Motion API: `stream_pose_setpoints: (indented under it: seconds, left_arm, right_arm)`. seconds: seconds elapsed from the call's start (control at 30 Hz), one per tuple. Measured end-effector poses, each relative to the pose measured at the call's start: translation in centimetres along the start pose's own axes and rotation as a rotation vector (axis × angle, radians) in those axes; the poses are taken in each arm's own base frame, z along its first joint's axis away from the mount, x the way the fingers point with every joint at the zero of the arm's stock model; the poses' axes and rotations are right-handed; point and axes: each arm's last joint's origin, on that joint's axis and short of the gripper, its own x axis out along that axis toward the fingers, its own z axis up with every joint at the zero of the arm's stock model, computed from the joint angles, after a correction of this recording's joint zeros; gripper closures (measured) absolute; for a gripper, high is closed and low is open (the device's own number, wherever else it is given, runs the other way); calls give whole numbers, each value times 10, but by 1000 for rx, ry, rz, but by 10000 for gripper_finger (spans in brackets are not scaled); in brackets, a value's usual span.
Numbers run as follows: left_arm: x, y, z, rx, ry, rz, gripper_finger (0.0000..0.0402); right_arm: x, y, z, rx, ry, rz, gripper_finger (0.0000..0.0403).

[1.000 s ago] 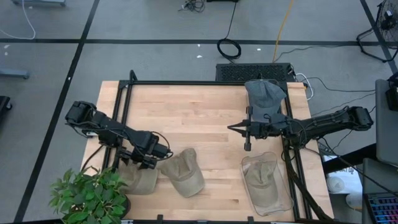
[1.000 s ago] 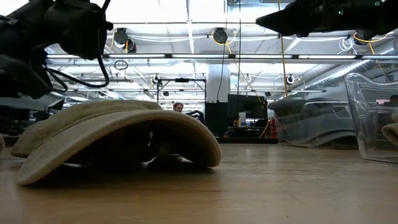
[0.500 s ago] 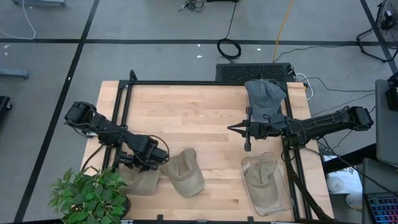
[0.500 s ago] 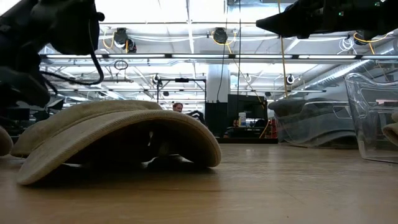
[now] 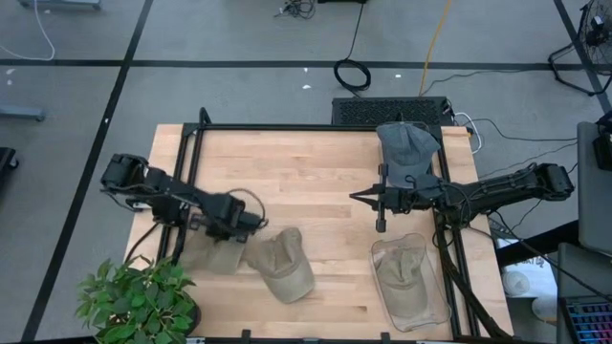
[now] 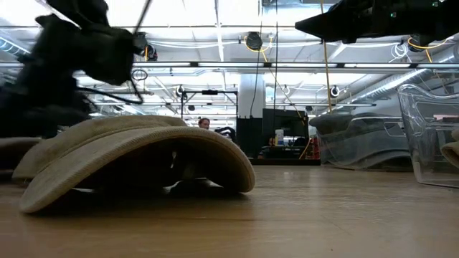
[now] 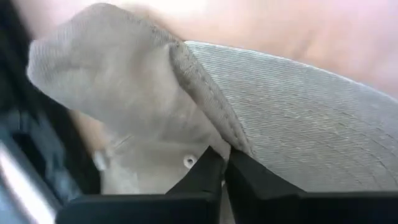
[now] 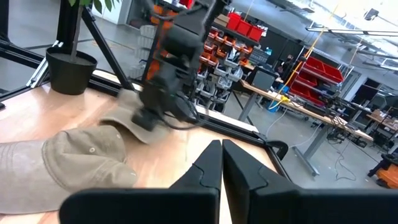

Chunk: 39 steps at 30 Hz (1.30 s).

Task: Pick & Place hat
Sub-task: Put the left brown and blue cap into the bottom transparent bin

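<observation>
At the near left of the worktop point(image 5: 316, 182), the left tool point(image 5: 251, 222) sits low over a tan hat point(image 5: 218, 256), fingers pressed together on the hat's fabric where crown meets brim, per the left wrist view point(image 7: 186, 124). That hat lies just beside the potted plant point(image 5: 139, 301), mostly under the arm; its heading cannot be told. Second tan hat point(image 5: 283, 265) lies just beside it, long axis running diagonally, brim toward the worktop's near edge. Clear container point(image 5: 411, 283) at near right holds one tan hat point(image 5: 400, 275), brim toward the near edge. Grey hat point(image 5: 406, 145) rests at the far right edge. Right tool point(image 5: 368, 198) hangs mid-worktop, fingers pressed together, holding nothing.
</observation>
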Motion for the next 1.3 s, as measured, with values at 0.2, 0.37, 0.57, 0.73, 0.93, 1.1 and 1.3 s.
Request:
stream_pose_setpoints:
  seconds: [0.2, 0.37, 0.57, 0.73, 0.93, 1.1, 1.3]
  left_arm:
    - [-15, -9, 50, 97, -191, -116, 392]
    - [-50, -22, 86, 202, -320, -254, 391]
    - [-107, -32, 108, 390, -458, -373, 393]
    - [-134, -33, 115, 503, -539, -408, 378]
    - [-141, -28, 126, 453, -623, -351, 372]
    - [-134, -22, 134, 425, -629, -301, 367]
    - [-136, -18, 147, 436, -635, -339, 291]
  right_arm:
    - [0, 0, 1, 3, -6, -3, 403]
    - [0, 0, 1, 5, -9, -5, 403]
    - [0, 0, 1, 5, -9, -5, 403]
    - [0, 0, 1, 5, -9, -5, 403]
    - [0, 0, 1, 3, -9, -5, 403]
    - [0, 0, 1, 2, -9, -5, 403]
    - [0, 0, 1, 1, -8, -5, 403]
